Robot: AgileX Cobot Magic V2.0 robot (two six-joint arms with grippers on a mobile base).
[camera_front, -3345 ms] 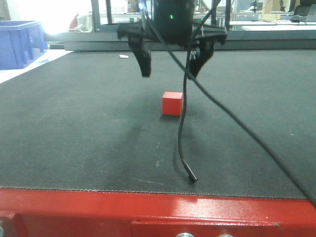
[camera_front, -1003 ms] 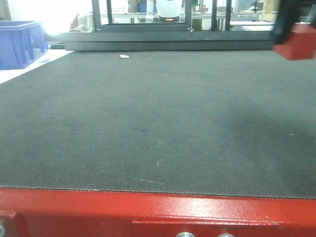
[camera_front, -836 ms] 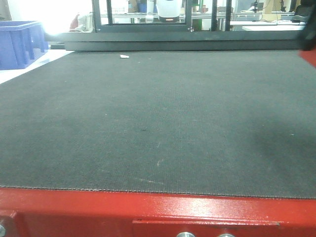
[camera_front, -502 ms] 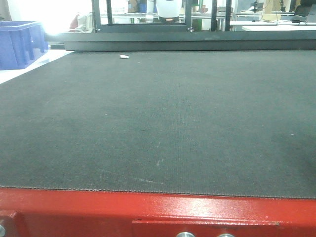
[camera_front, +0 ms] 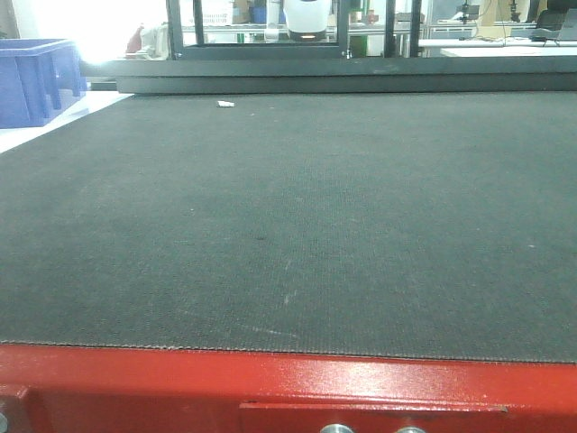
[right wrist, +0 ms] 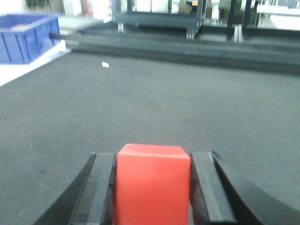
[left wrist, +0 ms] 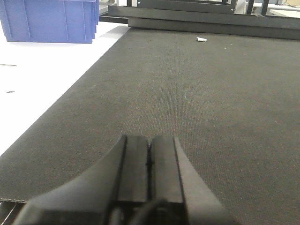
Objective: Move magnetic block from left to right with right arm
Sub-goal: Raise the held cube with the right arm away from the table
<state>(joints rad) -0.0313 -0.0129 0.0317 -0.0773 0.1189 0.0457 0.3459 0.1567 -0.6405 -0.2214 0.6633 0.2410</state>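
Observation:
The magnetic block [right wrist: 153, 183], a red cube, sits clamped between the two dark fingers of my right gripper [right wrist: 153, 157], held above the dark mat [right wrist: 154, 103]. In the front view neither the block nor either gripper shows; only the bare mat [camera_front: 297, 216] is there. My left gripper [left wrist: 149, 140] hovers over the mat near its left edge, its two pads pressed together with nothing between them.
A blue crate [left wrist: 51, 19] stands on the white surface at the far left, also visible as a blue crate [camera_front: 36, 77] in the front view. A small white scrap [camera_front: 224, 104] lies near the mat's far edge. The glossy red table edge [camera_front: 288, 392] runs along the front.
The right gripper with the red block, seen at the upper right edge of the front view earlier, has moved out of that view to the right.

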